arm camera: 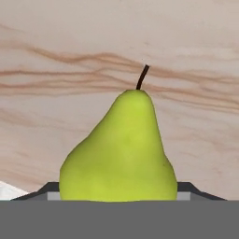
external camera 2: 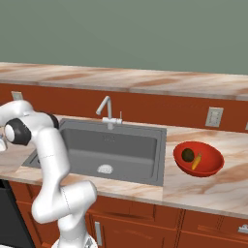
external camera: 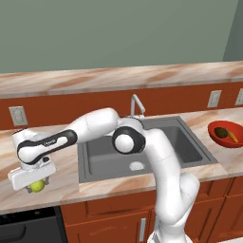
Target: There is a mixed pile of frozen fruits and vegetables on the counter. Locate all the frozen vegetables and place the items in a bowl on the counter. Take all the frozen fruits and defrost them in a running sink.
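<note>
A: Where's the pear point(arm camera: 120, 149) found?
B: On counter point(external camera: 66, 187) left of sink point(external camera: 142, 147), directly under end effector point(external camera: 37, 186), stem pointing away.
A: Grip state?
B: Fingers seen either side of pear; clamped or not can't be told. Bowl point(external camera: 227, 134) lies far right.

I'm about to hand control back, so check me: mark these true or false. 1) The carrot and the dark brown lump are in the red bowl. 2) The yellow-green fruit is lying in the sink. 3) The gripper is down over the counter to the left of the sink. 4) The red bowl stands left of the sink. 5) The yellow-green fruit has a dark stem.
1) True: the carrot and the dark brown lump lie in the red bowl.
2) False: the yellow-green fruit is on the counter, outside the sink.
3) True: the gripper is there, at the fruit.
4) False: it stands right of the sink.
5) True.
</note>
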